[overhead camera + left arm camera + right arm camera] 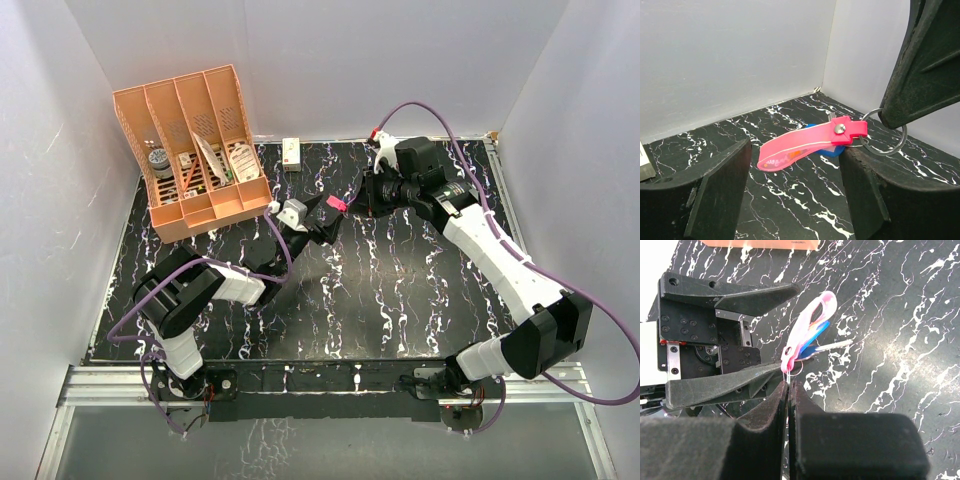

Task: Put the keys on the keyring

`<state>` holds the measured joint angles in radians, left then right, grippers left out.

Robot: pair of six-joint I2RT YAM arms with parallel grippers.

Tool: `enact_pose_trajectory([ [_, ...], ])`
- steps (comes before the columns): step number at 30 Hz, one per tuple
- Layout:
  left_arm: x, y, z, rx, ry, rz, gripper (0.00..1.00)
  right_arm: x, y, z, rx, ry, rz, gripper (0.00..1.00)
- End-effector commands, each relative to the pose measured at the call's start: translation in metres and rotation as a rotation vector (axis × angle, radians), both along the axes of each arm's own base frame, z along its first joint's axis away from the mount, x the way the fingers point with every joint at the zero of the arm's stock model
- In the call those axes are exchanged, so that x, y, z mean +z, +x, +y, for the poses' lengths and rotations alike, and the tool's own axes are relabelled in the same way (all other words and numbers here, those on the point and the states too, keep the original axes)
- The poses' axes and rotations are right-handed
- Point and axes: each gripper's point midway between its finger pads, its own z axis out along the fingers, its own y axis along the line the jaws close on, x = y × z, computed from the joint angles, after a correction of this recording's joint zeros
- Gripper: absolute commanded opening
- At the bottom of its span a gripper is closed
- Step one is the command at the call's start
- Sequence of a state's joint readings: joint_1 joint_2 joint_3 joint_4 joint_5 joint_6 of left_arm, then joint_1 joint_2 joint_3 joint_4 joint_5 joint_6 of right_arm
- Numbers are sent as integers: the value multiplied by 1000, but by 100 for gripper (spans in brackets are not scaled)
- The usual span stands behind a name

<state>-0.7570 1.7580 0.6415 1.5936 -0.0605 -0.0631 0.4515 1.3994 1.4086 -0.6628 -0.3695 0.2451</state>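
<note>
Right gripper is pinched closed on the metal-ring end of the pink keyring, which is held to the right of the orange desk organizer. The blue-headed key and silvery key lie against the keyring. Left gripper is spread wide, one finger on either side of the keyring.

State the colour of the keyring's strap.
The keyring has a bright pink strap; the left wrist view shows it best.
</note>
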Motion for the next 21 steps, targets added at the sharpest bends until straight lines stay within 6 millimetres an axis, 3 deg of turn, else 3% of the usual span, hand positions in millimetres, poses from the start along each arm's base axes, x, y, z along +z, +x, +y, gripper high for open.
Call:
enact_pose_trajectory([
  [1, 53, -8, 11, 15, -114, -125, 68, 12, -6, 0, 33, -1, -32, 0],
  [14, 53, -8, 14, 25, -110, -125, 68, 9, 2, -6, 11, -66, -23, 0],
  [21, 56, 1, 47, 203, -89, -115, 71, 22, 31, -23, -90, -183, -97, 0],
])
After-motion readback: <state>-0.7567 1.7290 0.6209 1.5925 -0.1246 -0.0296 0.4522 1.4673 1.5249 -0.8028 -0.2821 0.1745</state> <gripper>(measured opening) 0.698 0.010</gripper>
